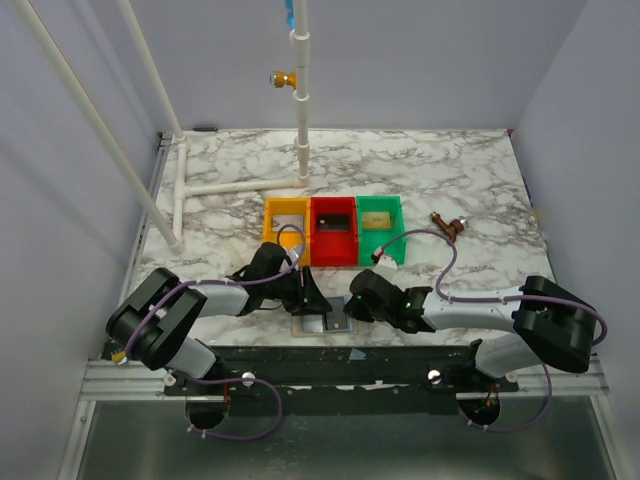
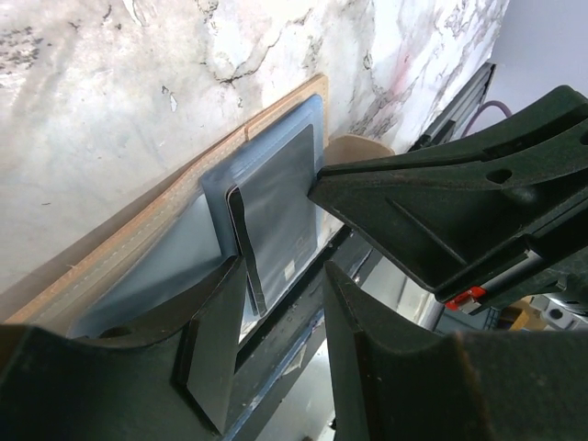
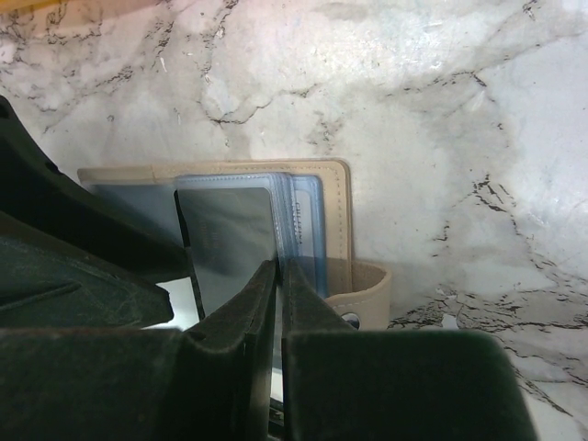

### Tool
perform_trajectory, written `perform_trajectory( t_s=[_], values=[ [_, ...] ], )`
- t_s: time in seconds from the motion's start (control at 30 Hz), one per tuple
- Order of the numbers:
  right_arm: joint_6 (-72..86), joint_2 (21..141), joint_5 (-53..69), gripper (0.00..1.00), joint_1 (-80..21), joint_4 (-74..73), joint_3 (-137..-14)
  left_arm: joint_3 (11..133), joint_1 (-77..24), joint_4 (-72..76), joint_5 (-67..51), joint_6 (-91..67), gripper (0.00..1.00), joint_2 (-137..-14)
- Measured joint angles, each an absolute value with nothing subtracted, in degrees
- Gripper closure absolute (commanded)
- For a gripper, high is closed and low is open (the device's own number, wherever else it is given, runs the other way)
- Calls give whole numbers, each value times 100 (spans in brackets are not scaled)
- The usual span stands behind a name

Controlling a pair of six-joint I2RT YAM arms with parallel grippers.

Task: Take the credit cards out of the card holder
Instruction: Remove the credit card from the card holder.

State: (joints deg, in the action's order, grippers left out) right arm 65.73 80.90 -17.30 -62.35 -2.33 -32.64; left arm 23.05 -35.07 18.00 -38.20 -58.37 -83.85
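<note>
Currently, on the marble surface point(image 1: 470, 180): one card holder point(image 1: 323, 323), tan outside with grey-blue lining, lying open and flat at the near edge between the two arms, its clear sleeves facing up and its tan snap tab point(image 3: 366, 292) curling off one side. One dark card point(image 3: 230, 239) is still inside a blue-edged clear sleeve, with only a thin black edge showing at the sleeve's open side. Right gripper point(image 3: 280, 268): low over the holder, jaws pressed almost together at the blue stitched edge of the sleeves, away from the card's black edge; whether a sleeve leaf is caught cannot be told. Left gripper point(image 2: 285, 285): just beside the right one, jaws spread, one finger point(image 2: 216, 340) against the holder's lining next to the dark card, the other finger point(image 2: 367, 358) off the near side. Beyond the holder, three trays in a row, touching: yellow tray point(image 1: 270, 236) on the left holding a grey card point(image 1: 289, 211); red tray point(image 1: 333, 256) in the middle holding a black card point(image 1: 335, 221); green tray point(image 1: 396, 250) on the right holding a tan-striped card point(image 1: 375, 219). Far left: white pipe frame point(image 1: 240, 186). Right of the green tray, well apart: a small brown item point(image 1: 447, 227), too small to identify.
</note>
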Motion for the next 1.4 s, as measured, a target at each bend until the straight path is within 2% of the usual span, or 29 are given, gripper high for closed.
perform_trajectory(
  t_s=[0.6,1.13,1.4],
  values=[
    [6539,8093,-1730,94,-6228,-237,-3269,1754,-3461,3157,-3975,-6637,60,-8580],
    [6451,8084,-1730,95,-6228,-252,-3282,1927,-3538,2851,-3968,-6445,61,-8211],
    [6307,8066,-1750,95,-6228,-397,-3354,1944,-3538,1756,-3583,-6012,61,-7703]
  ],
)
